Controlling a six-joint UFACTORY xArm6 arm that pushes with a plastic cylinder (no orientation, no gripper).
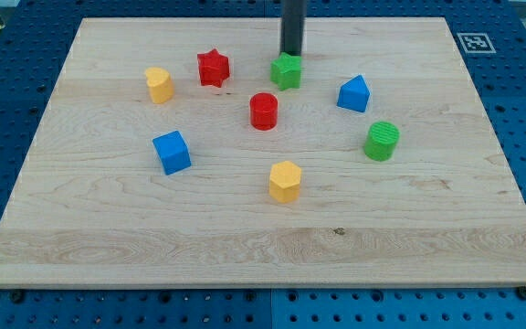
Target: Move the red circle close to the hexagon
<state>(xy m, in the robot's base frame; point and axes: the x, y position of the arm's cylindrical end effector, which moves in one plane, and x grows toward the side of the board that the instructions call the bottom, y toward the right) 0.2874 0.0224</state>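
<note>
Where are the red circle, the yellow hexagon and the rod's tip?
red circle (263, 111): camera view, on its round side wall.
yellow hexagon (285, 180): camera view, on its front face.
my tip (291, 56): camera view, the rod's very end, just above the green star (287, 71).

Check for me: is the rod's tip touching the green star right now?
Cannot tell. In the camera view, my tip ends right at the top edge of the green star, with no wood visible between them, but the star may simply be hiding a gap behind it.

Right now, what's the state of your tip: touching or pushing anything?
My tip: no pincer, holding nothing; at the green star block's top edge, contact uncertain.
</note>
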